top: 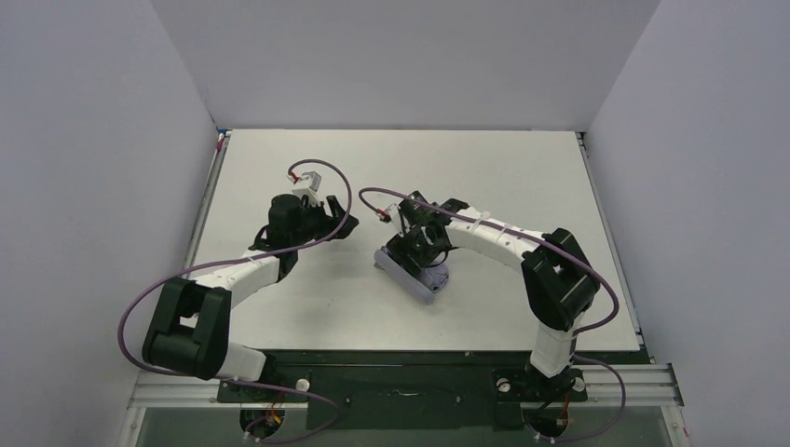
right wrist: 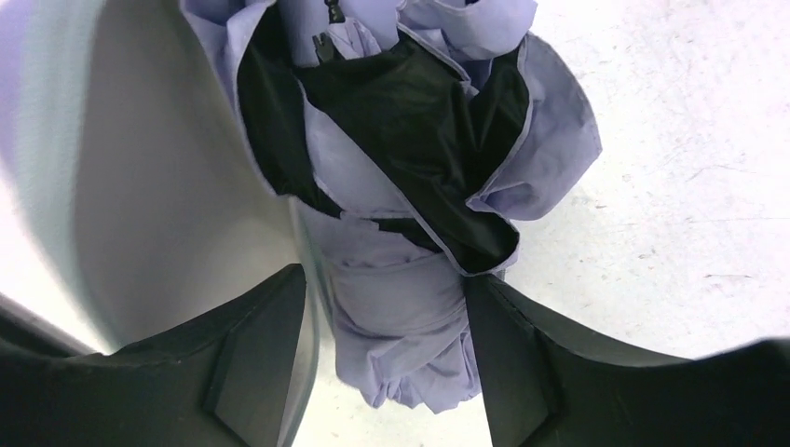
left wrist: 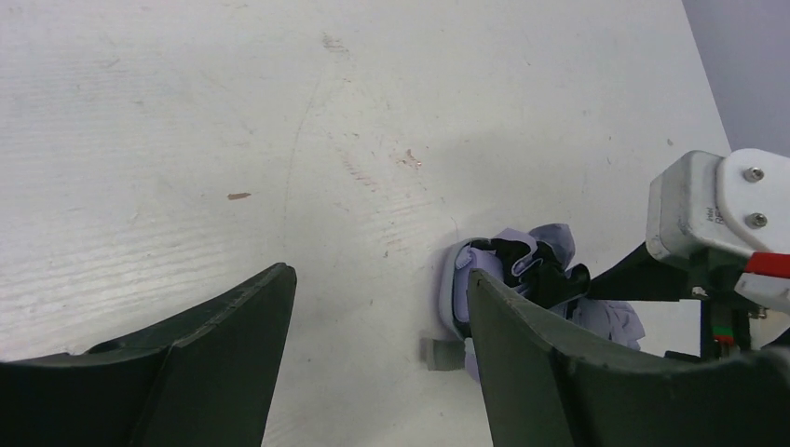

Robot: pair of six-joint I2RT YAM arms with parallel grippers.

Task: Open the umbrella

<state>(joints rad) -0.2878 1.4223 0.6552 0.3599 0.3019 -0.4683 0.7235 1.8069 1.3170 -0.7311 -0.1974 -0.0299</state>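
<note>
Centrally on the white, scuffed desk (top: 522, 177), ringed by grey walls, the folded umbrella (top: 417, 277) lies between the right hand's closing fingers; left of it, the left hand (left wrist: 377, 321) hangs spread.

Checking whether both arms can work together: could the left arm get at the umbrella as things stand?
Probably yes. The left tool is open with bare table between it and the umbrella. The right tool already straddles the folded bundle, so mainly the near end looks free.
</note>
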